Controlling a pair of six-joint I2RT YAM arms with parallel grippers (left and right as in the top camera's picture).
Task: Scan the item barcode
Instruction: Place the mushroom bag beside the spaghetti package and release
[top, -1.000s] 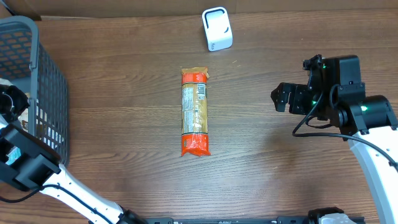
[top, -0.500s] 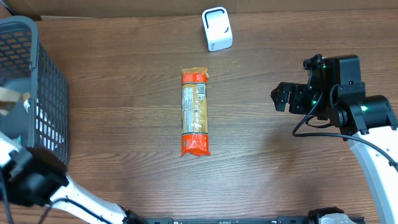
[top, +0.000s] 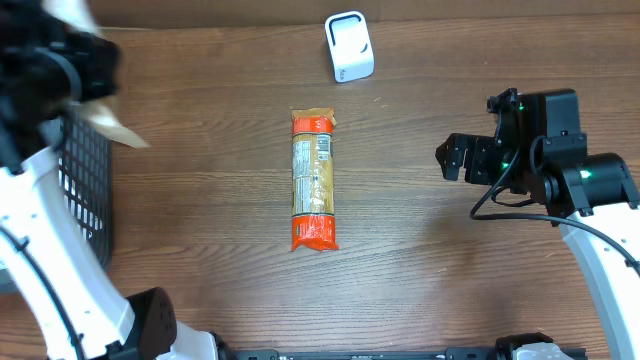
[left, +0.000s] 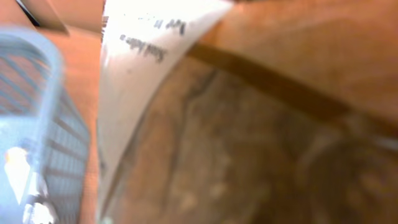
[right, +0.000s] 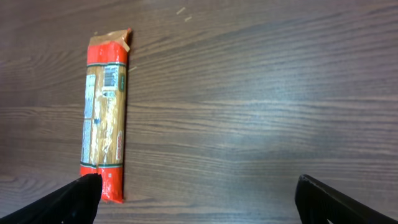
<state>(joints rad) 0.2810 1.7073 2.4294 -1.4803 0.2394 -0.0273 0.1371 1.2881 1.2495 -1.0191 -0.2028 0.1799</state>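
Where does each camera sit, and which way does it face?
Overhead: above the table, looking straight down; both arms show.
Left wrist: on left arm, close against brown packet; basket beside; own tool unseen.
Right wrist: on right arm, facing down at pasta packet; tips of open right tool below.
Shared by overhead and right wrist: pasta packet.

- Soft, even light is falling from above on the wooden table (top: 420, 290); shadows are lying faint and short
- The overhead view is reading sharp at the centre; the upper end of the left arm (top: 50, 60) and the tan packet (top: 112, 125) are smearing with motion blur
- The left wrist view is sitting far out of focus; the packet is filling it, the basket (left: 37, 124) washing out pale
- The right wrist view is showing crisp wood grain; the pasta packet (right: 106, 118) is glinting slightly
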